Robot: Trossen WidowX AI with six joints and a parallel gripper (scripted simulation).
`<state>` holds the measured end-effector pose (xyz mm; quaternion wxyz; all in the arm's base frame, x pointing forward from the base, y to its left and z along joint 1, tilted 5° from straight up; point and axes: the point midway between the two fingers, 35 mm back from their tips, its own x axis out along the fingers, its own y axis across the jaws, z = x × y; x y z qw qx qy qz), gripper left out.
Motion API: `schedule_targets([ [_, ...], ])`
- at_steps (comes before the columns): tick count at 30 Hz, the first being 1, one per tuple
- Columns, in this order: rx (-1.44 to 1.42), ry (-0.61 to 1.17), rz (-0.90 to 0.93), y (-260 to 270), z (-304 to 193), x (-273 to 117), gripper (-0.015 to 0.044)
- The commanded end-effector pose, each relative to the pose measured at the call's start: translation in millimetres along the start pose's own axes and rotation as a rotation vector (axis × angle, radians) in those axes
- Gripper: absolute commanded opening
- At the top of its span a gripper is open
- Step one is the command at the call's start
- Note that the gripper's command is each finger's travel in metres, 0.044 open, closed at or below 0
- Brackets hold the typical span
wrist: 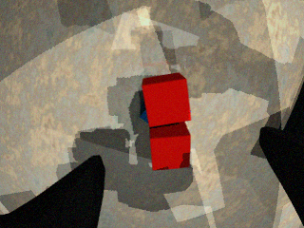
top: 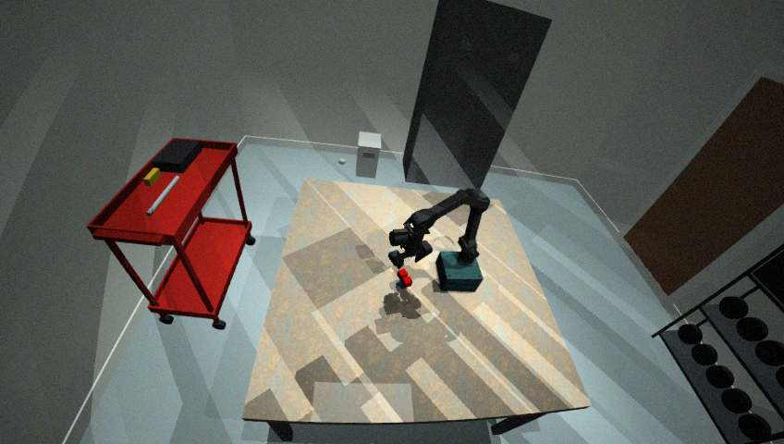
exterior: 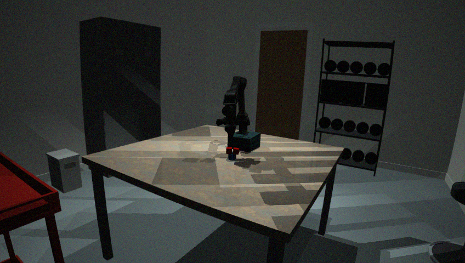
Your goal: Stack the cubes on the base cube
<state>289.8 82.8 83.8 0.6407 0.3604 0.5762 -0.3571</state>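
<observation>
Two red cubes rest on the blue base cube (exterior: 232,157) (wrist: 143,115), which is mostly hidden beneath them. In the wrist view the upper red cube (wrist: 167,101) and the lower red cube (wrist: 171,149) are separated by a thin dark line. In the exterior view a left red cube (exterior: 228,150) and a right red cube (exterior: 236,150) look level, with a narrow gap between them. Exact overhang is too small to judge. My gripper (top: 410,259) (wrist: 184,151) is wide open and empty, above the cubes; its fingers touch neither.
The arm's teal pedestal (top: 459,273) (exterior: 247,141) stands on the table (top: 324,351) close beside the cubes. A red cart (top: 189,219) stands on the floor left of the table. A grey bin (top: 367,159) stands behind the table.
</observation>
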Motion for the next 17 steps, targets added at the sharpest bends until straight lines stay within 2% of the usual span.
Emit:
schedule_targets([
  [1,-0.007,0.005,0.000,8,-31,0,0.0400],
  [9,-0.006,0.013,0.000,13,-139,-3,0.0400],
  [17,-0.006,0.013,0.000,12,-141,-3,0.0400],
])
